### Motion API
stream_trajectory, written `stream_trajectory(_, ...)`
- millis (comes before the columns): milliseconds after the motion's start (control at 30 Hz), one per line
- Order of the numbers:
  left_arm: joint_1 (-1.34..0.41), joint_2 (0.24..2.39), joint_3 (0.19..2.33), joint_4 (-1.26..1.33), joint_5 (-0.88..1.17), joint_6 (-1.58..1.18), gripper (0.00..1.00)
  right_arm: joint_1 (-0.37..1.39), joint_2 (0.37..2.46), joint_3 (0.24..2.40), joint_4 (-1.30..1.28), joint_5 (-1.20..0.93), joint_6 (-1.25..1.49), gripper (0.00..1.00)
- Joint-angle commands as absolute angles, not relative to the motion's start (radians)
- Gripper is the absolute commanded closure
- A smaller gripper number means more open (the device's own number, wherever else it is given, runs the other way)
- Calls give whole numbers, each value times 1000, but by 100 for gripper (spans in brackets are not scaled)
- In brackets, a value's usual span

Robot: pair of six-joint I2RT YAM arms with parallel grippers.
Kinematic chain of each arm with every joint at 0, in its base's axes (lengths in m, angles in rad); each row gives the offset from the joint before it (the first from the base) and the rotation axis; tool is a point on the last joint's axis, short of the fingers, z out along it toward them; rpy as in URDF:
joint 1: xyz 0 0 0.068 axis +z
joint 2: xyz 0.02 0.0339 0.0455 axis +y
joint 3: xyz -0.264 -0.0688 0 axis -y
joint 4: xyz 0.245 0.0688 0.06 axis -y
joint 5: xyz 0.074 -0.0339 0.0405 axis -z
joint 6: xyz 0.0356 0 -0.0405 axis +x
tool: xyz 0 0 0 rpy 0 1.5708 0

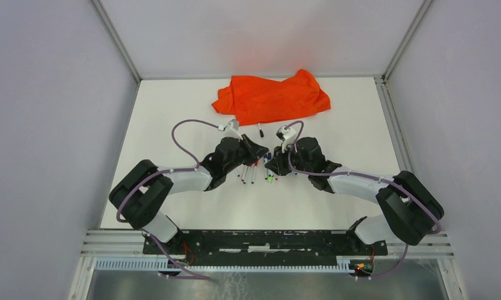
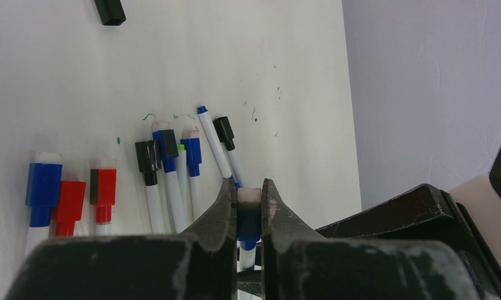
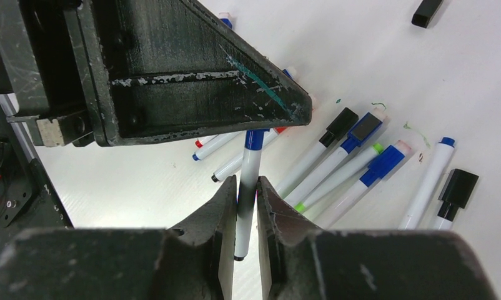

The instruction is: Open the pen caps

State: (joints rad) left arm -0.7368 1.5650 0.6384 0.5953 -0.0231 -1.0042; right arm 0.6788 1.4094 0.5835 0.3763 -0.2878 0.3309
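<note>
Clamped the left tool [image 2: 248, 185] on a blue pen cap [image 2: 248, 224], both fingers pressed flat against its sides, the cap's pale end level with the fingertips. Held that cap clear of the counter [image 1: 173, 112].

Bracketed a white barrel [image 3: 248, 167] with the right tool [image 3: 244, 182], jaws narrowly parted and close on either side of it. Could not tell whether pinched or only flanked. Traced the barrel up to a blue collar tucked under the left tool's housing.

Met nose to nose over the middle of the counter, left tool on the left, right tool on the right, just near of the orange cloth [image 1: 273, 97].

Saw more pens lying flat on the counter on the near side of the tools. Picked out, in the left wrist view, a short black cap [image 2: 223, 132] still on its pen, beside it a bare blue-tipped pen [image 2: 212, 140], then a seated blue cap [image 2: 191, 150]. Noted, at the edge of the spread, a red cap [image 2: 69, 200] touching a broad blue cap [image 2: 43, 184].

Spotted a black-capped pen lying alone, well apart from the other pens, toward the cloth.
</note>
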Motion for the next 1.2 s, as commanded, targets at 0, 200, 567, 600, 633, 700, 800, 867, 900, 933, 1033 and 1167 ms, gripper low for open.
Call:
stream_trajectory(0, -747, 1573, 677, 698, 37, -1045, 98, 688, 1429, 630, 419, -323, 315, 78)
stream_trajectory(200, -747, 1577, 682, 703, 37, -1054, 98, 688, 1439, 632, 414, -326, 311, 89)
stream_trajectory(567, -744, 1598, 751, 635, -94, -1075, 98, 689, 1393, 567, 371, -291, 300, 100)
stream_trajectory(600, -744, 1599, 766, 615, -112, -1081, 98, 689, 1383, 560, 358, -278, 292, 100)
stream_trajectory(633, -743, 1599, 781, 596, -126, -1087, 98, 688, 1374, 554, 342, -263, 283, 100)
stream_trajectory(700, -741, 1599, 816, 526, -162, -1104, 98, 689, 1357, 544, 308, -226, 268, 100)
stream_trajectory(800, -740, 1586, 862, 418, -233, -1127, 98, 689, 1336, 532, 265, -171, 250, 100)
stream_trajectory(867, -738, 1580, 895, 350, -274, -1138, 98, 691, 1329, 531, 236, -137, 239, 100)
stream_trajectory(900, -739, 1579, 913, 319, -288, -1140, 98, 693, 1325, 531, 222, -119, 233, 100)
stream_trajectory(933, -737, 1580, 932, 291, -296, -1140, 98, 696, 1322, 532, 210, -99, 227, 100)
stream_trajectory(1033, -737, 1596, 992, 200, -311, -1143, 98, 714, 1323, 546, 166, -23, 207, 100)
stream_trajectory(1167, -737, 1605, 1045, 130, -324, -1119, 98, 747, 1328, 558, 120, 62, 184, 100)
